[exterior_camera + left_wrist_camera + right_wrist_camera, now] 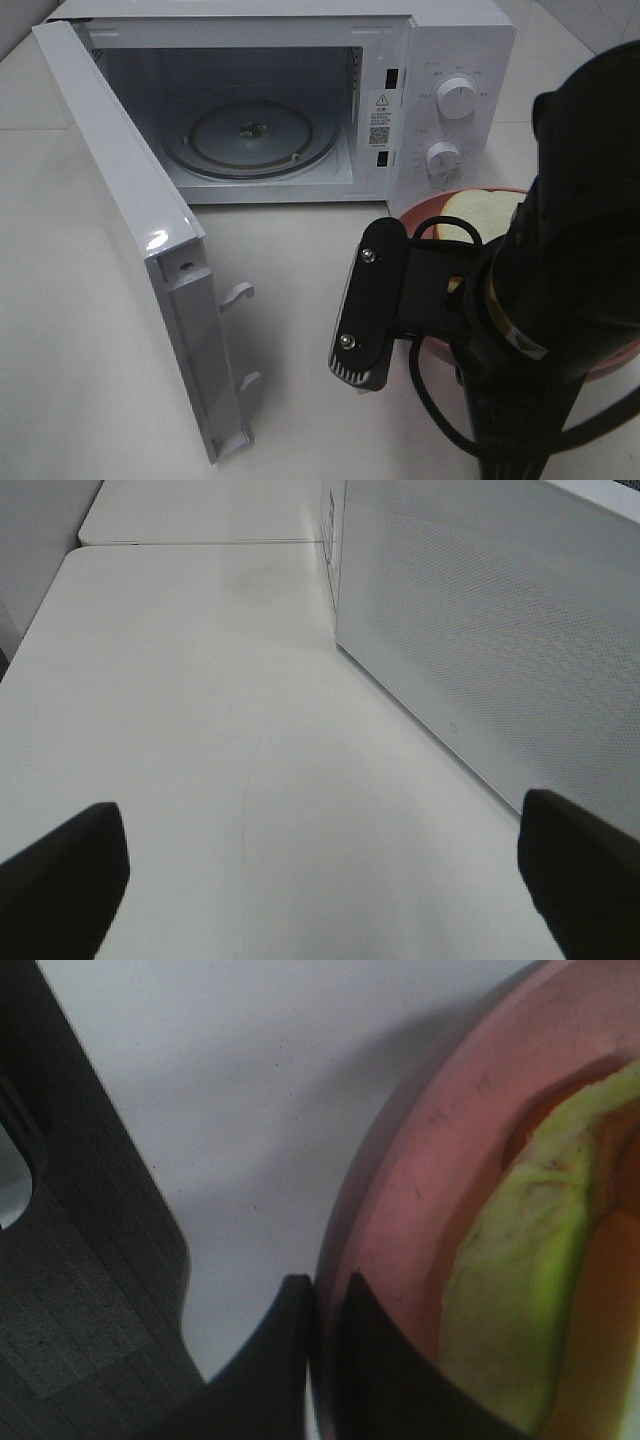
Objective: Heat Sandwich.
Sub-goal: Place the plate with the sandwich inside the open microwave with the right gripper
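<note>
One view, right wrist, shows right gripper [326, 1298] clamping plate [430, 1160] rim.

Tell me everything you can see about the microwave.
The microwave is a white countertop box standing on the white table. Its door, hinged on the left, is swung wide open, with two latch hooks showing on its free edge. The cavity holds only a round glass turntable. Two round white knobs sit one above the other on its right-hand panel.
</note>
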### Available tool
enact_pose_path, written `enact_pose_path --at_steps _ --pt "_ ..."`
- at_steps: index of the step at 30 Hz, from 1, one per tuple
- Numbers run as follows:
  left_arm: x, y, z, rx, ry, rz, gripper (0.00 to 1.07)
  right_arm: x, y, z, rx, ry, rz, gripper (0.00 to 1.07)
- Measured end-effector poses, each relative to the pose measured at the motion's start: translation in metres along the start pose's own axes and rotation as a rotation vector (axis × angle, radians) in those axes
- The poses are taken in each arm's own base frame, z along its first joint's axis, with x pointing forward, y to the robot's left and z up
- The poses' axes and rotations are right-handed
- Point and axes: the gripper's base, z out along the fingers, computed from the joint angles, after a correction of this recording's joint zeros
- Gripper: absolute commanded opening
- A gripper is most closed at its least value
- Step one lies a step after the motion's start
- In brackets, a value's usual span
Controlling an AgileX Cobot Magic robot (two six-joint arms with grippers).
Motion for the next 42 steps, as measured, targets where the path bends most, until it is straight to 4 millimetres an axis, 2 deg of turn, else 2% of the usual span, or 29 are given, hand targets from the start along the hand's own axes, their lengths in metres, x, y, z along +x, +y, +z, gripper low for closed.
enact_pose_path --at_steps 16,29,32,36,42 --pt "0.0 0.0 0.0 0.0 0.0 0.0 1.0 -0.008 0.001 0.0 0.002 -0.083 -0.198 0.05" --pt "0.0 0.0 0.0 0.0 0.0 0.0 1.0 -0.015 0.001 -0.001 0.009 -0.166 -0.243 0.03" --pt "0.0 0.0 0.0 0.0 0.0 0.0 1.0 -0.015 -0.002 0.0 0.011 -0.173 -0.266 0.0" --pt "0.0 0.0 0.0 0.0 0.0 0.0 1.0 -0.013 -0.016 0.006 0.024 -0.174 -0.321 0.0" --pt "0.0 0.0 0.0 0.0 0.0 0.0 1.0 -0.013 -0.023 0.008 0.039 -0.188 -0.415 0.0"
